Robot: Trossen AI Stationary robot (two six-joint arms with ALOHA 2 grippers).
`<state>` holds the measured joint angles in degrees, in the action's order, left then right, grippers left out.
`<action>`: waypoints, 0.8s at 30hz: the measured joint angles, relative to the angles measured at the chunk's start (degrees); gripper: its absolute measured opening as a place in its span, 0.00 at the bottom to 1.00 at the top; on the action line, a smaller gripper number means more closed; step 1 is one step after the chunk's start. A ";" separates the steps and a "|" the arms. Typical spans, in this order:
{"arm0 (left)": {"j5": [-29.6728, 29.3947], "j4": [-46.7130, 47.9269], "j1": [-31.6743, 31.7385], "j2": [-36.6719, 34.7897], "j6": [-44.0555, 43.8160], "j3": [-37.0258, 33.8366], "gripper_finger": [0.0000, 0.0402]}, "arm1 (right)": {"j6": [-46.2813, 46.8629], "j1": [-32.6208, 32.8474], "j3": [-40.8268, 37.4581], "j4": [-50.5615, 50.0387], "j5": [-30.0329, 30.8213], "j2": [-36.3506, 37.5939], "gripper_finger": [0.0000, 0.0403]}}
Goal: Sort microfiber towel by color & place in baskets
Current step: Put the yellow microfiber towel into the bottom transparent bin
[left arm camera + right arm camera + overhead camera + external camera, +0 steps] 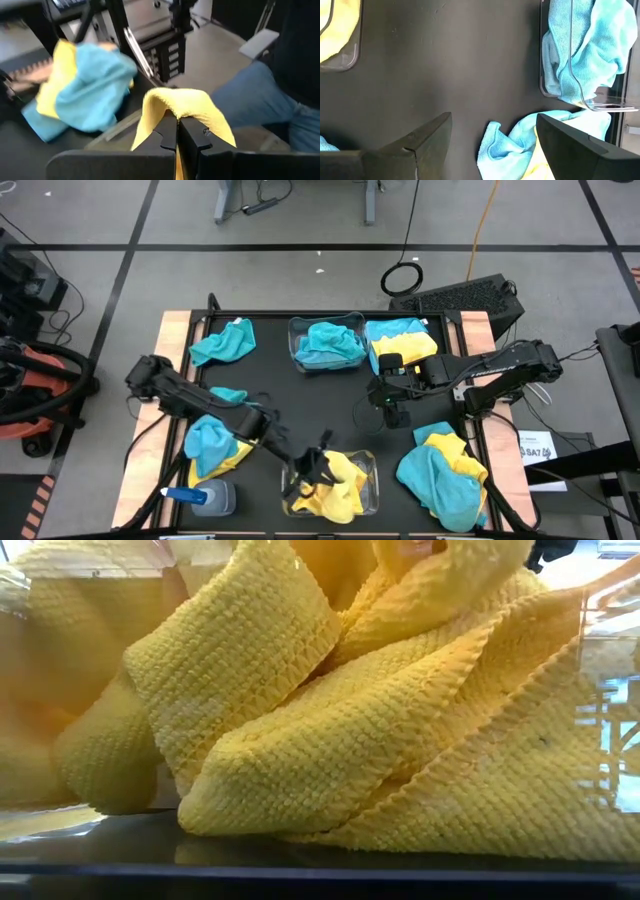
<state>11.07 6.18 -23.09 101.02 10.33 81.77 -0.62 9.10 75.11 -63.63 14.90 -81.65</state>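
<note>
I'm seeing the left gripper (177, 131) pinching a yellow towel (186, 106) over the near basket (368, 465) — the right gripper (492, 131) is hovering spread over mid-table, holding nothing.

I see yellow towels (330, 730) filling almost all of my low camera, bunched and folded over each other. They sit in a clear basket (610, 690); I can see its shiny wall at the side. Under them is the dark table (300, 875). No jaws show up here, so I cannot place anything by them.
</note>
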 joint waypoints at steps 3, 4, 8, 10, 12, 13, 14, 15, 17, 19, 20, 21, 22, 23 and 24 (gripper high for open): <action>1.88 0.48 0.73 2.69 -1.25 0.01 0.00 | 0.00 0.00 0.00 0.01 0.00 0.00 0.70; 2.60 0.52 0.87 3.59 -1.94 0.01 0.00 | 0.00 0.00 0.00 0.00 0.00 0.00 0.70; 3.73 0.54 1.81 6.77 -2.56 0.05 0.00 | 0.00 0.00 0.00 0.01 0.00 0.00 0.70; 3.72 0.64 2.40 8.13 -2.97 0.05 0.00 | 0.00 0.00 0.00 0.01 -0.07 0.00 0.70; 3.74 0.65 3.13 9.48 -3.91 0.05 0.00 | 0.00 0.00 0.00 0.01 -0.22 0.00 0.70; 3.74 0.70 3.46 10.16 -4.07 0.05 0.00 | 0.00 0.00 0.00 0.01 -0.22 0.00 0.70; 3.74 0.67 3.80 10.85 -4.40 0.08 0.00 | 0.00 0.00 0.00 0.01 -0.24 0.00 0.70; 3.76 0.67 4.10 11.56 -4.50 0.08 0.00 | 0.00 0.00 0.00 0.01 -0.22 0.00 0.70; 4.00 0.65 4.63 13.14 -5.21 0.08 0.00 | 0.00 0.00 0.00 0.03 -0.24 0.00 0.70; 5.13 0.66 5.25 14.96 -5.54 0.08 0.00 | 0.00 0.00 0.00 0.12 -0.24 0.00 0.70; 5.82 0.63 5.49 15.81 -5.55 0.10 0.00 | 0.00 0.00 0.00 0.27 -0.24 0.00 0.70; 6.34 0.78 5.64 16.75 -5.55 0.10 0.00 | 0.00 0.00 0.00 0.52 -0.22 0.00 0.70; 6.75 0.80 5.85 17.63 -5.55 0.10 0.00 | 0.00 0.00 0.00 0.60 -0.24 0.00 0.70; 6.89 0.76 5.93 18.33 -5.53 0.10 0.00 | 0.00 0.00 0.00 0.60 -0.22 0.00 0.70; 6.89 0.76 6.07 18.99 -5.53 0.10 0.00 | 0.00 0.00 0.00 0.66 -0.22 0.00 0.70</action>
<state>17.96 6.94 -17.02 120.01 4.80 81.87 -0.62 9.10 75.11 -62.96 14.67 -81.65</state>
